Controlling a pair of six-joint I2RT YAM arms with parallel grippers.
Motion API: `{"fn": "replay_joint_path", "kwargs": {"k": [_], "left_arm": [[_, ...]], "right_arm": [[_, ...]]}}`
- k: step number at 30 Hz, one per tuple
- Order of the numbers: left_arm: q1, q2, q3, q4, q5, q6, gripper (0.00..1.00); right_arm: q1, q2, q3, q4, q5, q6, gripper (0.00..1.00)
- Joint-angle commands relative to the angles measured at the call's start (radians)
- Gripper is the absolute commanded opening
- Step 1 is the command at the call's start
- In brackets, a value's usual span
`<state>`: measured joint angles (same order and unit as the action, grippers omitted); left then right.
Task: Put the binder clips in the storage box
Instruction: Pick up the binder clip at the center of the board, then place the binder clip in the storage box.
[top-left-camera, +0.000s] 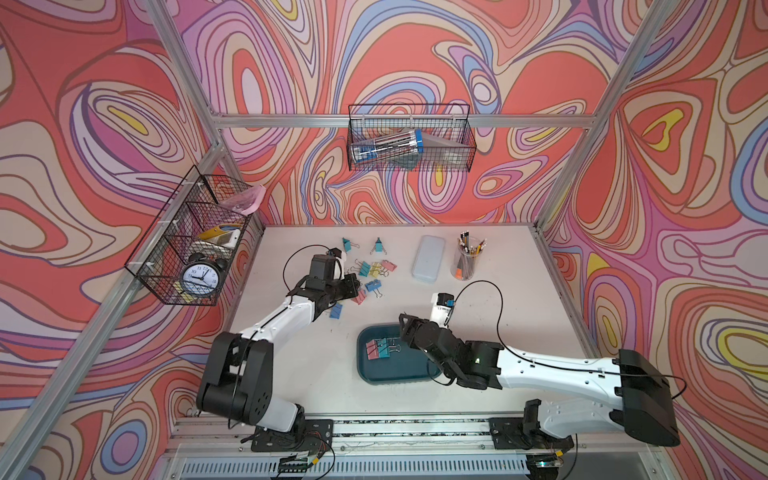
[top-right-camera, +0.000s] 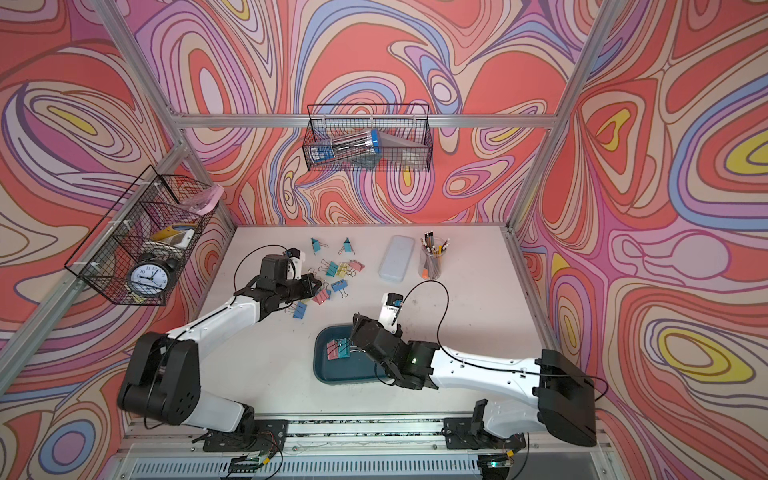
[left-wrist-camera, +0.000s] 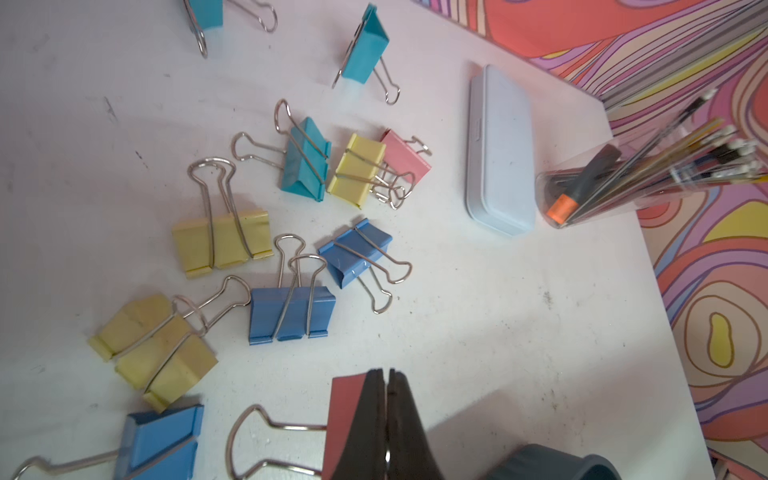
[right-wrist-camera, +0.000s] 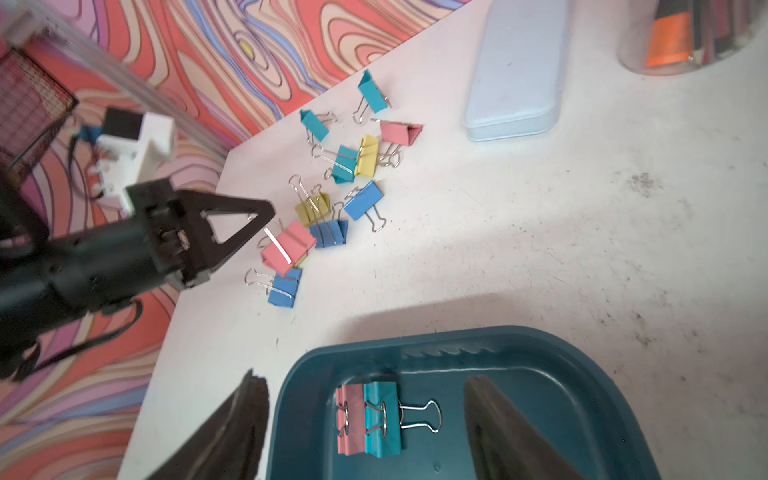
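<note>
Pink binder clip (left-wrist-camera: 347, 409): pinched by left gripper (left-wrist-camera: 386, 376) and lifted above loose clips (left-wrist-camera: 291, 307); carry to storage box (right-wrist-camera: 540, 361) judged next. Right gripper (right-wrist-camera: 361, 376): spread above boxed clips (right-wrist-camera: 370, 419).

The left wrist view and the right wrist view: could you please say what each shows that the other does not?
Only the left wrist view shows the pencils' eraser ends. Only the right wrist view shows the open right pincer over a pink and teal clip pair in the storage box. Both show the left pincer shut on a pink clip, and the pale case.
</note>
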<state>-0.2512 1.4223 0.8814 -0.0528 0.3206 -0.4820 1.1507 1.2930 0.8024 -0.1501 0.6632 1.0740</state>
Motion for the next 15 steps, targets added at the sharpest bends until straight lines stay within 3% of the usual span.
{"fn": "replay_joint_path", "kwargs": {"k": [1, 6, 10, 12, 15], "left_arm": [[-0.088, -0.166, 0.002, -0.14, -0.14, -0.003, 0.0], [-0.422, -0.355, 0.052, -0.451, -0.614, 0.021, 0.0], [-0.723, -0.354, 0.071, -0.677, -1.019, -0.081, 0.0], [-0.812, -0.297, 0.077, -0.78, -1.148, -0.198, 0.0], [-0.893, -0.186, 0.105, -0.814, -1.23, -0.296, 0.0]], "right_arm": [[-0.029, -0.038, -0.039, -0.047, 0.076, 0.06, 0.91], [-0.188, -0.084, -0.111, -0.012, -0.075, 0.091, 0.98], [-0.229, -0.11, -0.15, 0.033, -0.109, 0.074, 0.98], [-0.231, -0.107, -0.149, 0.025, -0.115, 0.064, 0.98], [-0.231, -0.091, -0.145, 0.019, -0.138, 0.063, 0.98]]}}
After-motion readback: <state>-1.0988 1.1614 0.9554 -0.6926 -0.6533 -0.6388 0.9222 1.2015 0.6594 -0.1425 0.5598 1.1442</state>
